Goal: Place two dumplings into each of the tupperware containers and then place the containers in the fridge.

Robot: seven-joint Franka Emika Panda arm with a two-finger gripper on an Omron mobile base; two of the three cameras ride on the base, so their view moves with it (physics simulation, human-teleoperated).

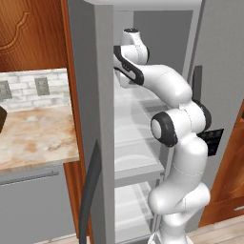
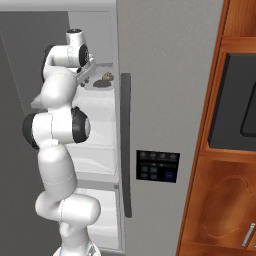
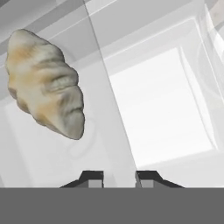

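So the arm (image 1: 178, 143) is reaching up into the open fridge (image 2: 165, 75), with its upper links at the top middle of the left base view and the top left of the right base one. In the hand view the gripper (image 3: 119, 178) sits at bottom center with its two dark tips standing apart, a clear gap between them and nothing visibly pinched there, so basically open and empty. A dumpling (image 3: 46, 83) shows big in the upper left of that view, pale tan and lumpy, apart from the tips. From the right base view a dark container (image 2: 102, 84) rests on an upper shelf (image 2: 97, 107) just right of the hand, with a small mottled lump on it.

Stuff crowding in: the fridge's open door (image 1: 93, 119) cuts down the middle of the left base view, counter (image 1: 35, 136) to its left. The closed door with the black dispenser panel (image 2: 157, 166) fills center right, wooden cabinets (image 2: 220, 200) beyond.
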